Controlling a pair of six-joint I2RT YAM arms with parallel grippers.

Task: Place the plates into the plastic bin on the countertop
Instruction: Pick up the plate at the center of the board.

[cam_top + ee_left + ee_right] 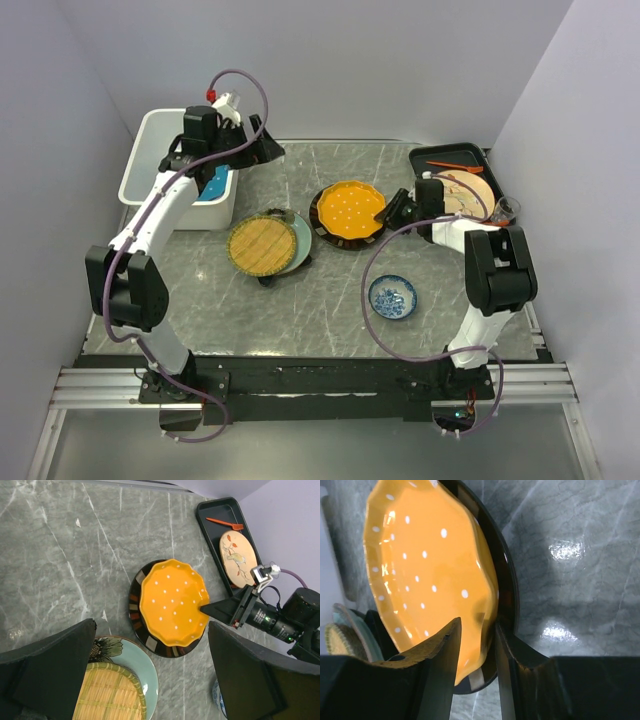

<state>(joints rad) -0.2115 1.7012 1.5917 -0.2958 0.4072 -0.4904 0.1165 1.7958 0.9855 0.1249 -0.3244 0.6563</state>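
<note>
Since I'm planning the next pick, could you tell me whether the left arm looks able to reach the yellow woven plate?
Probably yes: the yellow woven plate tops its stack uncovered, and the open left gripper hovers nearby beside the plastic bin.

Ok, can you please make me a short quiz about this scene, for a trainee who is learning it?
1. True or false: the orange dotted plate lies directly on the countertop.
2. Which claw has its fingers on either side of that plate's rim? A left; B right; C both.
3. Fill in: a ____ plate already lies in the plastic bin.

Key
1. False: it rests on the dark brown plate.
2. B, the right claw.
3. Blue: the blue plate.
</note>
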